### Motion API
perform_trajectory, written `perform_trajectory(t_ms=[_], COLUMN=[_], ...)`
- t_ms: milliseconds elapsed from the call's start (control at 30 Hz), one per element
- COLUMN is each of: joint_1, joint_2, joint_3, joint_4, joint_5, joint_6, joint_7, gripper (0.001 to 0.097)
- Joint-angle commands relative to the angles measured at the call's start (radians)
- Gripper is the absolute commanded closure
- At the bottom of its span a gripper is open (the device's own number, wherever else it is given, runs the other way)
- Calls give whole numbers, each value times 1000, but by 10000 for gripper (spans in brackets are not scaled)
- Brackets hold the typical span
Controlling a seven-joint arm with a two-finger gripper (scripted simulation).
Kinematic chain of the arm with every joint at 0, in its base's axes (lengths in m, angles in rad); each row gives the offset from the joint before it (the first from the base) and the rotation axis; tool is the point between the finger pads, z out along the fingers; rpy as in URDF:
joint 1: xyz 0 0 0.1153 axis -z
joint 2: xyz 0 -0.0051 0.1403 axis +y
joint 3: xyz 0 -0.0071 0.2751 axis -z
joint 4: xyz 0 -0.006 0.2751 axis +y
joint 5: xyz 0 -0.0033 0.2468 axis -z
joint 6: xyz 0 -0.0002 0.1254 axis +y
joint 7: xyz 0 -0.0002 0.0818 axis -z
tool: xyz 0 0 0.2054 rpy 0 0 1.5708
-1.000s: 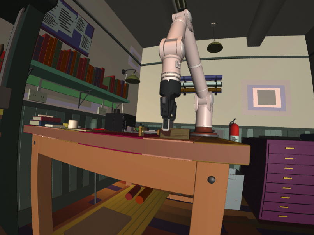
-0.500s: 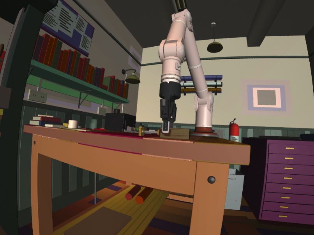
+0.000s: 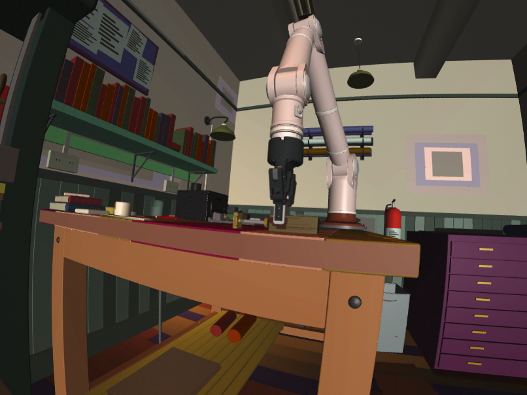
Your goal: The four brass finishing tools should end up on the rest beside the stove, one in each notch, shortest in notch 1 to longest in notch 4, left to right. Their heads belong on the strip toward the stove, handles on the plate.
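Observation:
A brass finishing tool (image 3: 249, 221) lies on the table between the black stove (image 3: 200, 204) and the tan plate of the rest (image 3: 295, 224), its brass head pointing at the stove. My gripper (image 3: 278, 219) points straight down over the handle end of this tool, at the plate's near-left edge. Its fingers are closing around the handle and I cannot tell whether they grip it. The low viewing angle hides the notches and any other tools.
The wooden table (image 3: 221, 255) fills the foreground, its front edge close to the rest. On its left end are stacked books (image 3: 76, 203), a white cup (image 3: 122, 208) and a grey cup (image 3: 156, 207). The arm's base (image 3: 342, 223) stands right of the plate.

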Motion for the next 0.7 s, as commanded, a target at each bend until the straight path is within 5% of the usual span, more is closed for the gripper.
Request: perform_trajectory(t_ms=[0, 433, 667], joint_1=[0, 0, 2], joint_2=[0, 1, -8], joint_3=[0, 1, -2], joint_4=[0, 1, -1], joint_5=[0, 0, -2], joint_6=[0, 0, 10], joint_7=[0, 0, 1], gripper=[641, 901, 901])
